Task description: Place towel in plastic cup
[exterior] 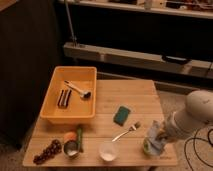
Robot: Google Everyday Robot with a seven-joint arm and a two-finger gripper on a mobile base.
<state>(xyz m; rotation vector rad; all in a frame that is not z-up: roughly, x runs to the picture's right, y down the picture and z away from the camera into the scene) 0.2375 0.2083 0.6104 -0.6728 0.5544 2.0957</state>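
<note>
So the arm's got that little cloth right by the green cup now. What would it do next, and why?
Probably lower a touch and let go. The gripper is shut on the towel at the table's front right corner, and the cloth hangs right over the plastic cup, hiding most of it. From here I cannot tell whether the towel is already inside the rim.

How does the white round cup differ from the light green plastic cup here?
The white round cup stands alone and uncovered near the front edge; the light green translucent plastic cup is mostly hidden by the pale blue-grey towel, held over it by the shut gripper. Both stand on the wooden table.
</note>
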